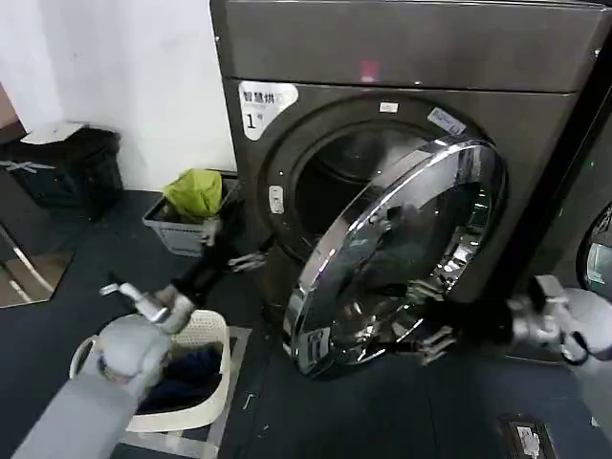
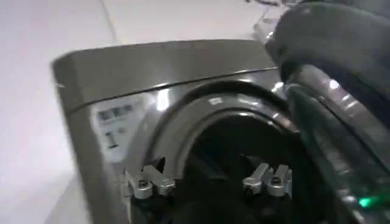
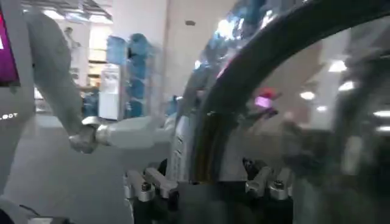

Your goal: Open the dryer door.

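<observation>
Dark flooring runs under the dryer (image 1: 402,57), whose dryer door (image 1: 402,253) already hangs partly swung out, hinged on the machine's right. Straddling the door's lower rim, the right tool (image 1: 435,342) has fingers spread and is nearer. Toward the drum opening, the left tool (image 1: 251,260) waits spread, empty.

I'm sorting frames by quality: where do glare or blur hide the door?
Head view: the round chrome-rimmed dark glass dryer door is crisp, its glass mirroring surroundings. Right wrist view: the door's rim is smeared, lamp reflections dotting the glass. Left wrist view: everything soft, the rim streaked with highlights.
</observation>
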